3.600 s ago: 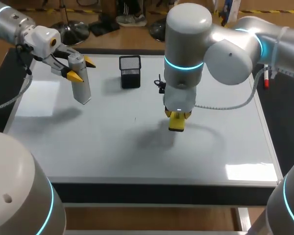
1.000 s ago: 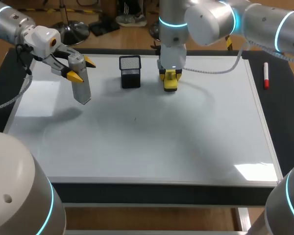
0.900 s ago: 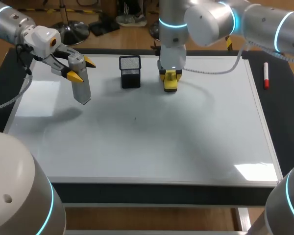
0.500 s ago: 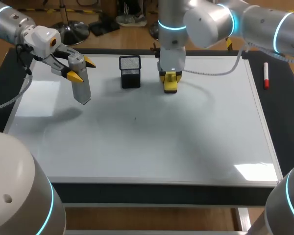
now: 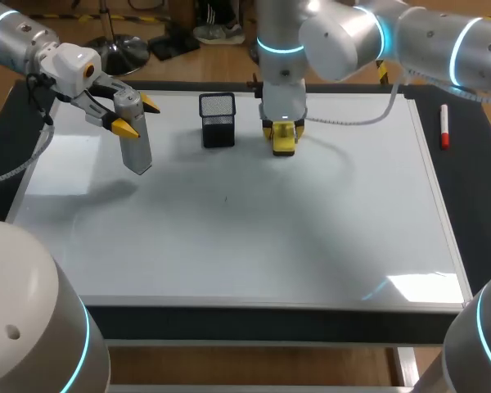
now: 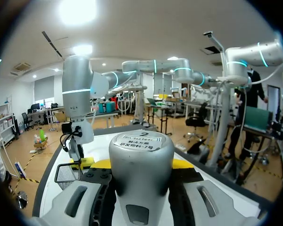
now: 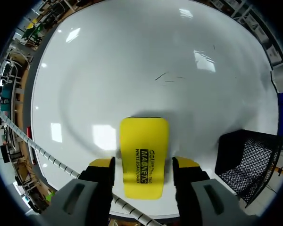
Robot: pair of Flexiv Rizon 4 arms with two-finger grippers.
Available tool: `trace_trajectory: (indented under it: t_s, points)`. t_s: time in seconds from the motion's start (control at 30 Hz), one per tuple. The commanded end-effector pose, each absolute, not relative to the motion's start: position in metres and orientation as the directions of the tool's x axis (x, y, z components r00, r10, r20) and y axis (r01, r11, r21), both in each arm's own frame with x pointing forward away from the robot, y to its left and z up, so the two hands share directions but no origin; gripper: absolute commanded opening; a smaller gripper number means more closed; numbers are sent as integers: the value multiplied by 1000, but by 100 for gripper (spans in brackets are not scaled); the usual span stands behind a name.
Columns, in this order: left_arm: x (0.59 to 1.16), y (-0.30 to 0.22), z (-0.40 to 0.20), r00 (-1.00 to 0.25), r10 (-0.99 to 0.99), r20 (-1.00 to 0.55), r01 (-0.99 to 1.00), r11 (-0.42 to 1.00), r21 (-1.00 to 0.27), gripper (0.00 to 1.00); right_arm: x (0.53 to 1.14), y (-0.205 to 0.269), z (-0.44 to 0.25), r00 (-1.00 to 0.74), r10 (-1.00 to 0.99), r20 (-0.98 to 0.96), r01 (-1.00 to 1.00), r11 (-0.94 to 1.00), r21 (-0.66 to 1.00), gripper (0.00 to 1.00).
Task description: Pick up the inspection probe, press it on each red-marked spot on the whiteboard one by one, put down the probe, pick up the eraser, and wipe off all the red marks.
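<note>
Head view, whiteboard: you will find no red mark on the white rectangular whiteboard [image 5: 311,246]. Only a faint dark scratch shows near its middle.
Eraser: the yellow block-shaped eraser [image 5: 284,141] is at the far part of the board, just right of the black mesh holder.
Eraser axis: its long axis runs far to near and its printed face is turned up to the wrist camera. I judge the wiping face to be turned down at the board.
Contact: the eraser touches the board.
Right gripper: the right gripper [image 7: 144,164] is opening, its jaws clear of the eraser's two long sides.
Bearing for the next move: all of the board to be wiped lies near, left and right of the eraser. The right arm alone is placed to wipe.
Probe: the grey cylindrical inspection probe [image 5: 136,143] hangs tilted above the board's far left part.
Left gripper: the left gripper [image 5: 137,116] grips the probe by its upper end, so the probe is not put down.
Container: the black mesh holder [image 5: 217,119] stands upright between the two grippers, and nothing shows inside it.
Off the board: a red marker pen [image 5: 443,127] lies on the dark surface beyond the right edge.
</note>
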State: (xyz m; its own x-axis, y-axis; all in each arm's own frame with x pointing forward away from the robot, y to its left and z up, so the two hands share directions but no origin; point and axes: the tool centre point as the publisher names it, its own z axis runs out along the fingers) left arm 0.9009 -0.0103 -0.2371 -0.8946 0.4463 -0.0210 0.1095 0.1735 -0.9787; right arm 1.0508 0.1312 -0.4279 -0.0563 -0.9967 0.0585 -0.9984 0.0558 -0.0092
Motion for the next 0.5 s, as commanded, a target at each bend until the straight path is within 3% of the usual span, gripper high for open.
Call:
trace_trajectory:
  t_s: [0.03, 0.27, 0.5]
  points:
    - [901, -10, -236, -894, 447, -22, 111, 174, -978, 0, 1049, 126, -419, -84, -995, 58, -996, 83, -22, 100]
    - [901, -10, -236, -894, 447, -22, 111, 174, -978, 0, 1045, 110, -407, -185, -982, 31, -982, 184, -39, 100]
    - [901, -10, -236, -894, 447, -22, 111, 174, -978, 0, 1049, 89, -389, -428, -903, -22, -903, 429, -35, 100]
